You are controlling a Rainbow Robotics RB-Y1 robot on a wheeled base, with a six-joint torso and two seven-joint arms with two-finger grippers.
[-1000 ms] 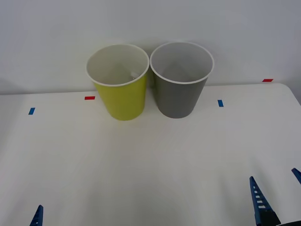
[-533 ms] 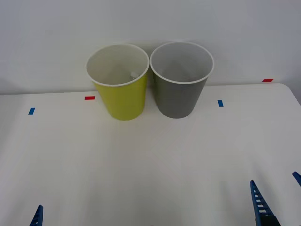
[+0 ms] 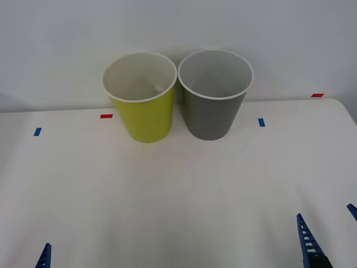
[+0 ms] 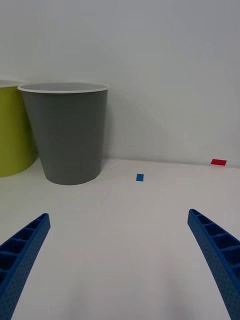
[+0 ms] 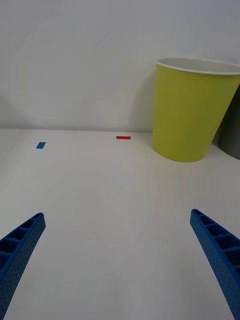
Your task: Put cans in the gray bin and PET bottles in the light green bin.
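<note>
Bottle (image 3: pixel 159 87) lies inside the light green bin (image 3: pixel 146 120), beside the gray bin (image 3: pixel 211 114), while both the left gripper (image 5: pixel 117 260) and right gripper (image 4: pixel 120 260) wait spread apart, so a careless reach could tip a bin.

I count two bins on my counter (image 3: pixel 178 195): one light green bin (image 3: pixel 142 106) and one gray bin (image 3: pixel 213 109) just beside it, rims nearly touching. Inside the light green bin lies one small clear thing (image 3: pixel 159 88), too faint for me to name. Four tape marks sit around the bins: two blue (image 3: pixel 37 132) (image 3: pixel 261 121) and two red (image 3: pixel 106 116) (image 3: pixel 317 95). I have two pincers, left pincer (image 5: pixel 120 260) and right pincer (image 4: pixel 120 260), each with two blue fingers spread wide.
</note>
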